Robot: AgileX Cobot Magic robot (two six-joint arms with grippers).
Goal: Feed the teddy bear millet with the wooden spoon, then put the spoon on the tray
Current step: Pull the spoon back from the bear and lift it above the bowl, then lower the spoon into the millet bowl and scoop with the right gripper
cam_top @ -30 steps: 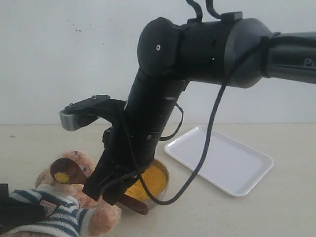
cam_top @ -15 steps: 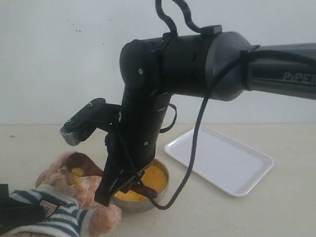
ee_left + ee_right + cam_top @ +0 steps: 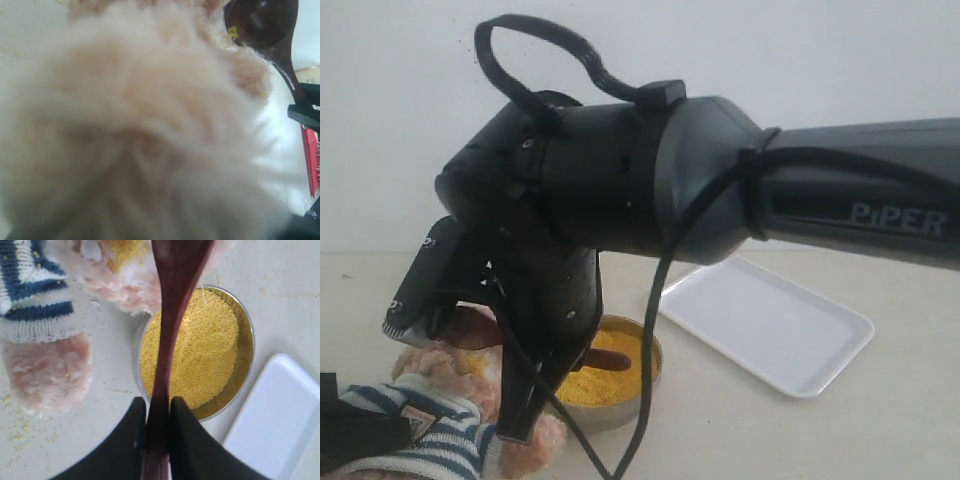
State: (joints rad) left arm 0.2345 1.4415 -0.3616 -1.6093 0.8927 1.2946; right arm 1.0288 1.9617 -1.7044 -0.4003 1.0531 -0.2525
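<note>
White wall (image 3: 740, 60) behind, pale counter (image 3: 880, 430) below, and the right arm (image 3: 620, 190) filled most of the exterior view. The right tool (image 3: 157, 410) was clamped on the wooden spoon (image 3: 172, 315), pinching the middle part of the slim handle between 2 fingers (image 3: 131, 440). The spoon's bowl was up at the teddy bear (image 3: 440, 440)'s face, the handle crossing above the steel bowl (image 3: 246, 365) of millet (image 3: 205, 350). Grains lay in its fur and on the counter. The left tool (image 3: 355, 432) showed only as a dark shape at the bear's striped shirt; its own camera saw mostly fur, so I could not tell whether it was gripping.

Handling, as I judged it: the spoon was stiff, light and smooth, and held near the middle it could swivel between the fingers, so a level carry suited it. The millet was loose and would spill at any tilt. The bear was soft and would give.

Room to move: the tray (image 3: 770, 325) lay near the steel bowl on the side away from the bear, with a low rim and a bare white floor. The bowl's rim and the arm's dangling cable (image 3: 642, 400) were the 2 snags on the way.
</note>
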